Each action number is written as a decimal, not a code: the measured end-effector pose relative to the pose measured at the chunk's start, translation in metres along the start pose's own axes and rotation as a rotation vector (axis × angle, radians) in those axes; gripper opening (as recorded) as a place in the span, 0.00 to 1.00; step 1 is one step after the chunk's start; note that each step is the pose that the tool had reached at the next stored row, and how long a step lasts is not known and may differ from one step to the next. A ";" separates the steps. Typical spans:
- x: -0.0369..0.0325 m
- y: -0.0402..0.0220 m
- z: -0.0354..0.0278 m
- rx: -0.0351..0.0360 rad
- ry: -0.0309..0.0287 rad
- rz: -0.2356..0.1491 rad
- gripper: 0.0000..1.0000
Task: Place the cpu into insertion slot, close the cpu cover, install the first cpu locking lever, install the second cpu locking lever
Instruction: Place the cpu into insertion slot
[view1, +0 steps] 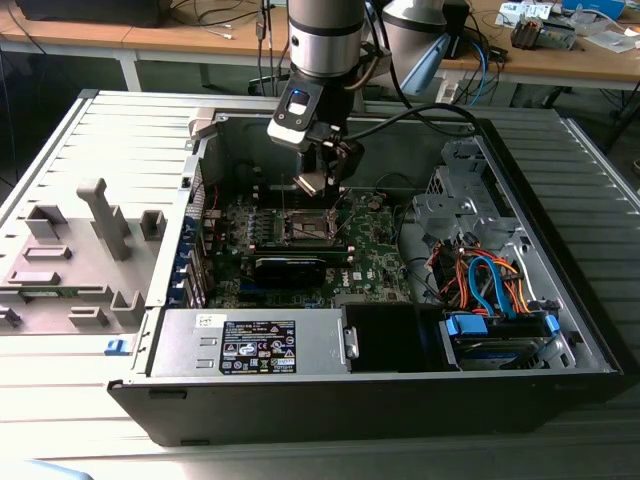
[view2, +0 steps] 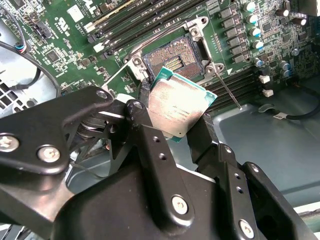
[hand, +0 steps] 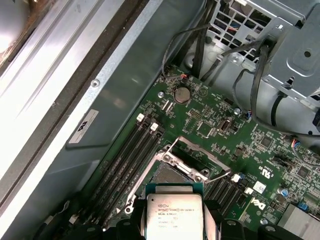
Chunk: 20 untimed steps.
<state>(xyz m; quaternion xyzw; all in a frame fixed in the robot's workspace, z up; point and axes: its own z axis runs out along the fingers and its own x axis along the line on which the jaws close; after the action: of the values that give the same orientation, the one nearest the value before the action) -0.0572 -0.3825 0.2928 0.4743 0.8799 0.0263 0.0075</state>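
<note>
While the gripper (view2: 174, 120) pinches the cpu (view2: 181, 106) by two opposite edges, I hold it tilted just above the insertion slot (view2: 172, 59), whose gold contact field lies bare on the green motherboard (view1: 372, 252). By my reckoning no step is finished: the chip is not seated, the cpu cover (hand: 201, 152) stands swung open, and a locking lever (view2: 228, 91) juts free beside the socket, so both levers remain.

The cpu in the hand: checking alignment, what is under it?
The insertion slot sits open and empty just below it in the second wrist view. The cpu hides the slot's near edge.
</note>
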 end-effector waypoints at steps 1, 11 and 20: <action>0.0000 0.0000 0.0001 0.0000 -0.0002 0.003 0.55; 0.0000 0.0000 0.0005 -0.0002 -0.0008 0.016 0.55; 0.0000 0.0000 0.0008 -0.0004 -0.0013 0.025 0.55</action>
<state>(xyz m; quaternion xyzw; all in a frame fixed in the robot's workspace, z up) -0.0572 -0.3825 0.2920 0.4854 0.8738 0.0263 0.0078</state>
